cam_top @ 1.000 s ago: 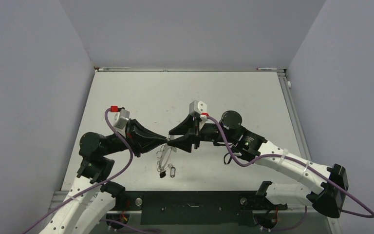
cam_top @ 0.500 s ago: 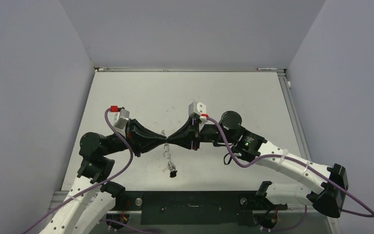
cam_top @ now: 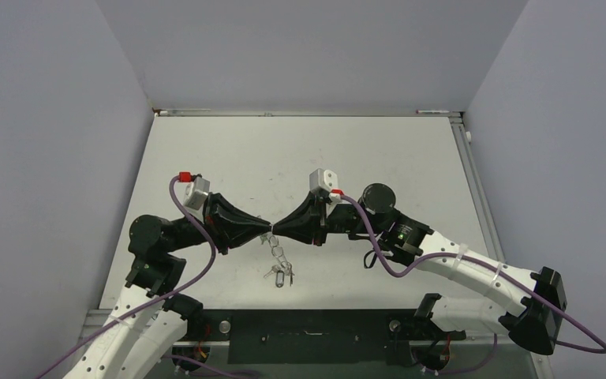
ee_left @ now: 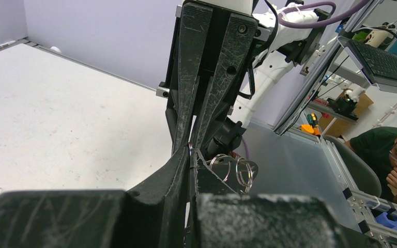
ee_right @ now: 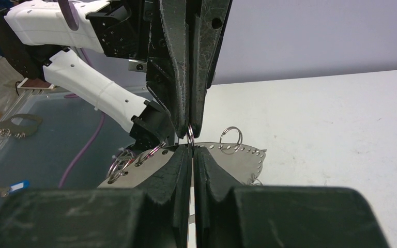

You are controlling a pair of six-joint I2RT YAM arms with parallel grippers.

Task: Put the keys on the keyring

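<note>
Keys [cam_top: 278, 274] sit at the end of a metal plate with rings [cam_top: 278, 251] along its edge, which trails from where both arms meet tip to tip above the worktop [cam_top: 379, 150]. The left end effector [cam_top: 267, 231] and right end effector [cam_top: 277, 231] are each clenched on the same small keyring [ee_right: 190, 135].

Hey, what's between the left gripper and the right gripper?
Only a thin keyring, pinched where the left gripper and right gripper meet tip to tip; the right wrist view shows it.
</note>
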